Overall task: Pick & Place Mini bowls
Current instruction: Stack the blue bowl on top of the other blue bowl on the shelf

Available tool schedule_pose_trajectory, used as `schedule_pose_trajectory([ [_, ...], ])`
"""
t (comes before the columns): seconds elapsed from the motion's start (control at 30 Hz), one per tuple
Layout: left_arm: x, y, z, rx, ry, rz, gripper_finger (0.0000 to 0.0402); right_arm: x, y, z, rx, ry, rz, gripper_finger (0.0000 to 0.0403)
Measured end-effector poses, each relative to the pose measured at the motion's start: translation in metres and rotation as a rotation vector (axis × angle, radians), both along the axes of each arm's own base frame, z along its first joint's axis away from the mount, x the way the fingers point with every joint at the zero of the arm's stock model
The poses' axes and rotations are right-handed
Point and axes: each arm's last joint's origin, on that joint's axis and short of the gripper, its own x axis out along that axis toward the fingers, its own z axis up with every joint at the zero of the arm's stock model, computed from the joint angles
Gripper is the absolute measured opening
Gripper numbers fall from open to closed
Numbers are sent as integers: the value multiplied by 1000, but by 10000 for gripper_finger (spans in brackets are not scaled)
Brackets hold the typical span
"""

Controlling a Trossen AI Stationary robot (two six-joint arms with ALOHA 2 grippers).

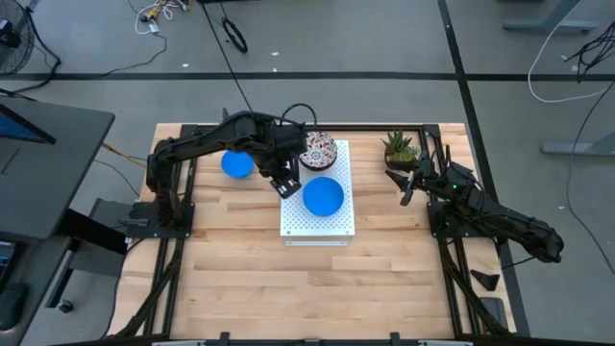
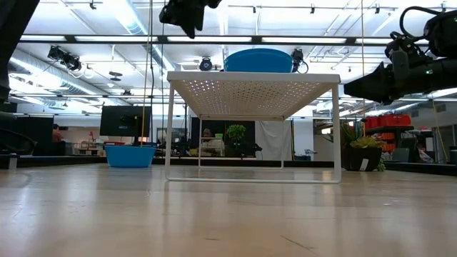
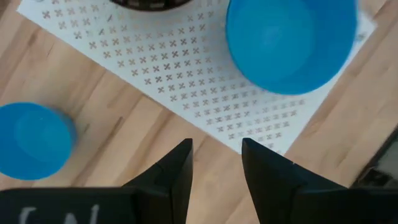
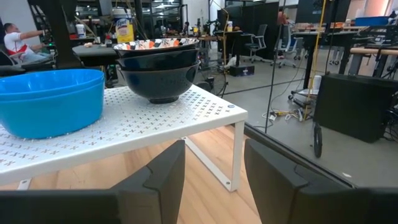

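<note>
A blue mini bowl (image 1: 324, 195) sits on the white perforated board (image 1: 317, 231), which is a raised shelf on legs. Behind it on the board is a stack of floral-patterned bowls (image 1: 318, 152), dark on the outside in the right wrist view (image 4: 158, 71). Another blue bowl (image 1: 237, 164) rests on the table left of the board. My left gripper (image 1: 285, 185) hovers open above the board's left edge (image 3: 214, 162), between the two blue bowls (image 3: 291, 43) (image 3: 31, 140). My right gripper (image 1: 408, 183) waits open right of the board (image 4: 214, 168).
A small spiky green potted plant (image 1: 400, 147) stands near the table's far right, just beyond my right gripper. The board's legs (image 2: 168, 128) lift it well above the wooden table (image 1: 240, 259). Open wood lies toward the near edge.
</note>
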Motion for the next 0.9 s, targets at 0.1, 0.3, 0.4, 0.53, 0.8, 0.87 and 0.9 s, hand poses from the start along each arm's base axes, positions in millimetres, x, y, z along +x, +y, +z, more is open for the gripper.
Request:
schedule_pose_trajectory([
  [0.1, 1, 4, -9, 7, 37, -21, 142, 0, 0, 0, 0, 0, 0, 169],
  [0.3, -9, 16, -30, -2, 109, 7, 142, 0, 0, 0, 0, 0, -1, 169],
  [0.4, -16, 18, -37, -4, 107, 22, 142, 0, 0, 0, 0, 0, 0, 169],
  [0.53, -30, 21, -50, -6, 94, 52, 142, 0, 0, 0, 0, 0, 0, 169],
  [0.8, -64, 30, -81, 5, 111, 124, 142, 0, 0, 0, 0, 0, -1, 169],
  [0.87, -70, 34, -87, 20, 122, 143, 142, 0, 0, 0, 0, 0, 0, 169],
  [0.9, -72, 36, -90, 27, 132, 148, 142, 0, 0, 0, 0, 0, 0, 169],
])
